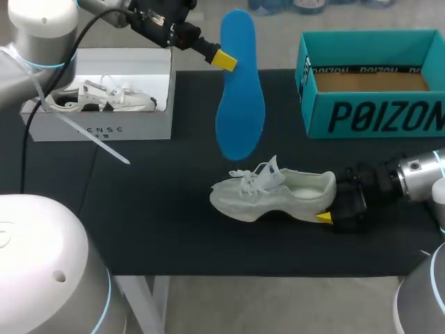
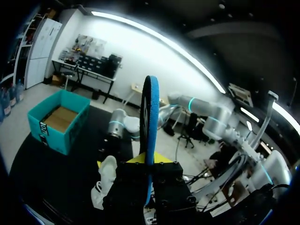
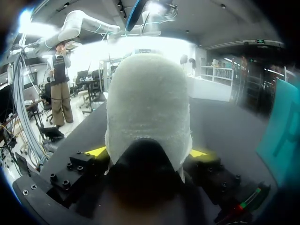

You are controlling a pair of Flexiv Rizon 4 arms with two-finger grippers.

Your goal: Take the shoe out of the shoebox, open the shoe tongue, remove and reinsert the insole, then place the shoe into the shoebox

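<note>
From the head view, the black table (image 1: 153,209) carries an open white box (image 1: 104,129) at its far left with a second shoe (image 1: 104,97) lying inside. An open teal shoebox (image 1: 375,111) stands at the far right. Neither stands in the way of the pale shoe (image 1: 278,195), which lies on its sole mid-table, toe to the left and heel to the right. The blue insole (image 1: 240,90) hangs upright above it and clear of it, pinched near its top by the left gripper (image 1: 224,60). The right gripper (image 1: 332,202) is at the heel; only one yellow tip shows here.

In the left wrist view the insole (image 2: 150,122) stands edge-on, clamped between the fingers of the left gripper (image 2: 149,161). The shoe (image 2: 105,180) lies on the table beneath and the teal shoebox (image 2: 58,124) stands well off beyond.

In the right wrist view the shoe's (image 3: 147,117) heel fills the space between the right gripper's (image 3: 147,154) fingers. A yellow tip sits at each side, apparently pressed against it. The teal shoebox (image 3: 281,131) stands beside, and the insole (image 3: 136,11) shows high overhead.
</note>
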